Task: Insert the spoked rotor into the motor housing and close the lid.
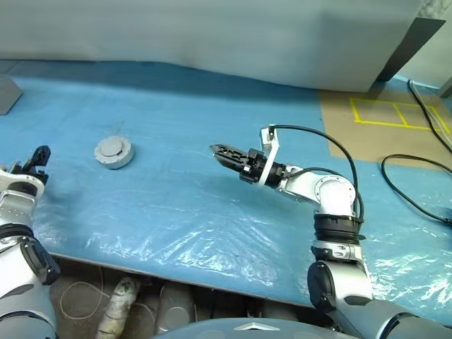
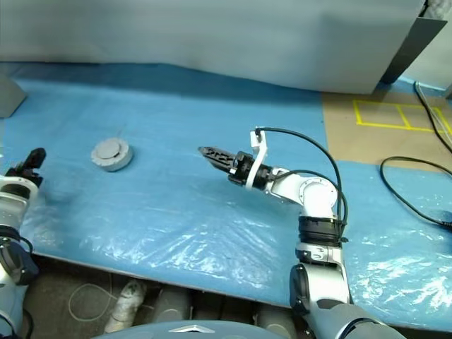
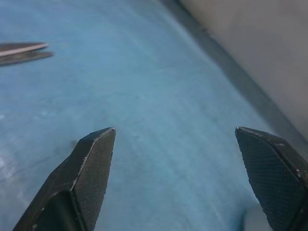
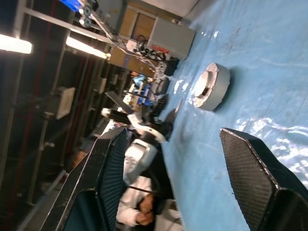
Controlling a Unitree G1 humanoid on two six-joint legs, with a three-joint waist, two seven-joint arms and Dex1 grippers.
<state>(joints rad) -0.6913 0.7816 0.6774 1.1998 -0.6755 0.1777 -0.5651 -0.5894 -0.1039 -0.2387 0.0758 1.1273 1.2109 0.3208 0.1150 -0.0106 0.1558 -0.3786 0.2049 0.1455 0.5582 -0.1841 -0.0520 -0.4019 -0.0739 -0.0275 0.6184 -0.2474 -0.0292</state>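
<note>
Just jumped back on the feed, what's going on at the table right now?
Nothing is being held. The motor housing sits lid-on by itself on the blue sheet. The left gripper is open off at the table's left edge, apart from it. The right gripper hangs open over mid-table, pointing toward the housing.

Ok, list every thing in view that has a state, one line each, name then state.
motor housing: lid on, closed, flat on the blue sheet, nothing touching it.
left gripper: jaws wide open, empty, off to the housing's left.
right gripper: jaws apart, empty, pointing toward the housing, well short of it.
cable: lying loose on the sheet at the robot's right.
</note>
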